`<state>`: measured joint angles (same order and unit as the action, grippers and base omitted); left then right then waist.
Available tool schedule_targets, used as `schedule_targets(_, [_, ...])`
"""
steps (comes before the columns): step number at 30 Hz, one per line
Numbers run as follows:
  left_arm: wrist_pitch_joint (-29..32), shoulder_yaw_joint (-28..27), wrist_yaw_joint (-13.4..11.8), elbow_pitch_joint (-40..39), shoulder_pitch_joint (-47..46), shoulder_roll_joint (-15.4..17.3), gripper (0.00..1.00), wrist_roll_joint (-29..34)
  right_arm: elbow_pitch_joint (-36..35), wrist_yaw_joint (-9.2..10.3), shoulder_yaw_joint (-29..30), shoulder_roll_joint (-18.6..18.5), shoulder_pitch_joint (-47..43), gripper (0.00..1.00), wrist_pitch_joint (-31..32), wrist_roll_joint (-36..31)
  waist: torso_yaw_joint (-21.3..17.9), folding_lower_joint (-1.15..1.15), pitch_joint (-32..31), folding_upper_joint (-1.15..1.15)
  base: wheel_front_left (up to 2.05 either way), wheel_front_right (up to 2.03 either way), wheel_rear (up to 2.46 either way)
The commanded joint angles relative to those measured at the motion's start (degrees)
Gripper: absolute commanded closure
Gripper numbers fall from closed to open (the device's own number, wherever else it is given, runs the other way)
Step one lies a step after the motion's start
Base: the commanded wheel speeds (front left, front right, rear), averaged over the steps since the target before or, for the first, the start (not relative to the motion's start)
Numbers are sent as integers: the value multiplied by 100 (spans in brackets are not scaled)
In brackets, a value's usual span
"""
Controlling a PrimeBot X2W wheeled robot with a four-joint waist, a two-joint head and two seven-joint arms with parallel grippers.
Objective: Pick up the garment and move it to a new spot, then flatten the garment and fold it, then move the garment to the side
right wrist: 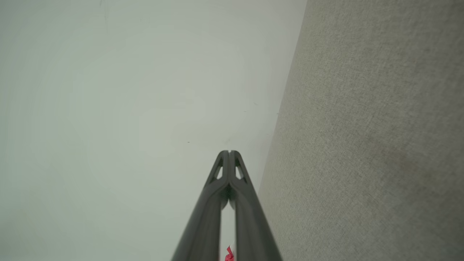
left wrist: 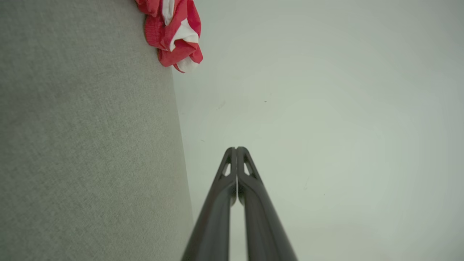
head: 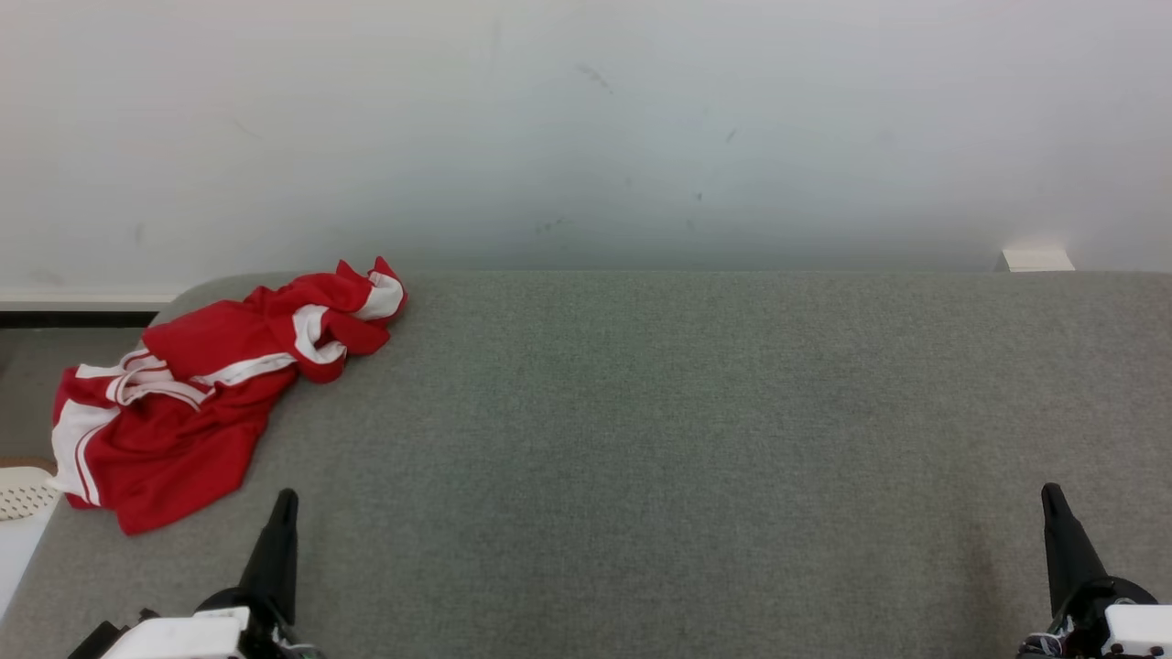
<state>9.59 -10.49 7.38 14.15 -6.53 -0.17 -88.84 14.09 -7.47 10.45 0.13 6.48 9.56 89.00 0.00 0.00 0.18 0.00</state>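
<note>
A crumpled red garment (head: 197,389) with white stripes lies at the far left of the grey fabric surface (head: 687,439), one end reaching the back edge by the wall. Its tip hangs at the top of the left wrist view, garment (left wrist: 174,34). My left gripper (head: 286,499) stands shut at the lower left, a short way to the right of the garment's near end and apart from it; its fingers meet at the tips, left gripper (left wrist: 236,148). My right gripper (head: 1050,492) is shut at the lower right, far from the cloth, holding nothing, right gripper (right wrist: 229,152).
A pale wall (head: 586,128) rises right behind the surface's back edge. A small white block (head: 1036,260) sits at that edge on the right. Past the surface's left edge are a white perforated object (head: 23,492) and a strip of floor.
</note>
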Motion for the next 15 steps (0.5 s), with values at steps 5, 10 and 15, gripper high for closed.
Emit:
schedule_targets(5, [-32,24,-23,132,102,-51,0,22,128,2,-26,34,-116,0,-36,-11,0,0,-1,0,0,0,0])
schedule_targets(10, [-206,153,-70,80,89,-45,0,169,73,2,-106,30,-164,0,-208,-163,-2,0,-3,0,0,0,0])
schedule_targets(15, [-367,264,-120,27,82,-36,0,478,9,1,-147,26,-207,0,-369,-612,-2,0,-5,0,0,0,0])
